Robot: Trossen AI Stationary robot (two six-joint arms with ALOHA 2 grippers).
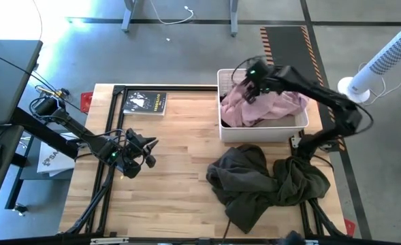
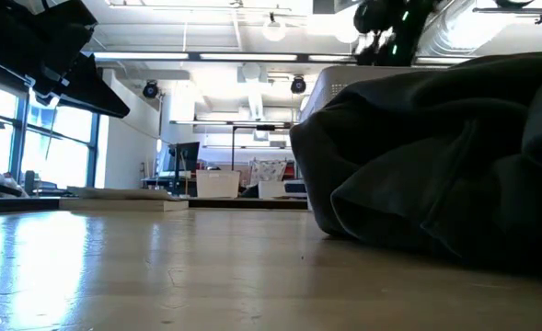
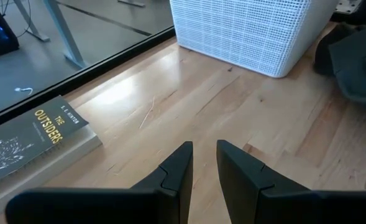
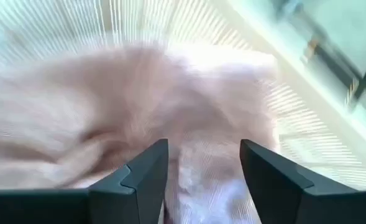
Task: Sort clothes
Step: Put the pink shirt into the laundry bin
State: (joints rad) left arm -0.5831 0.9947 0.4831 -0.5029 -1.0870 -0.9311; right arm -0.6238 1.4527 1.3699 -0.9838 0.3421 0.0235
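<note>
A pale pink garment (image 1: 265,107) lies bunched in the white lattice basket (image 1: 220,82) at the table's far right. My right gripper (image 1: 246,92) is open just above it, at the basket's left part. In the right wrist view a fold of the pink garment (image 4: 201,180) lies between its fingers. A dark olive-brown garment (image 1: 268,180) lies heaped on the table near the basket's front; it fills the right of the low view (image 2: 436,156). My left gripper (image 1: 144,151) hovers over the table's left part, slightly open and empty (image 3: 204,152). The other clothes are out of view. My right gripper comes down on the pink garment from above, with its open fingers (image 4: 145,168) on either side of a fold. I cannot tell whether they touch the cloth.
A dark book (image 1: 146,103) lies flat at the table's far left; it also shows in the left wrist view (image 3: 27,140). Bare wood lies between the book, the left gripper and the dark heap. A black frame (image 1: 115,122) runs along the table's left side.
</note>
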